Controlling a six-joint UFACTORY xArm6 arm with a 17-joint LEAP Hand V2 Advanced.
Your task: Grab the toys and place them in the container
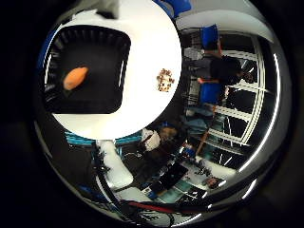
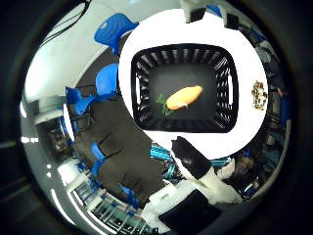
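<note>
The hand hangs high above the round white surface, fingers' state unclear. An orange carrot-shaped toy lies inside the black slatted plastic container; a small brown-and-white toy sits on the surface beside it.

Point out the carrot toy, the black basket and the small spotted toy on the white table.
carrot toy [image 2: 183,97], thumb side palm view, on its orange body.
black basket [image 2: 224,83], thumb side palm view, on a slatted side wall.
small spotted toy [image 1: 165,80], little finger side palm view, on its middle.
</note>
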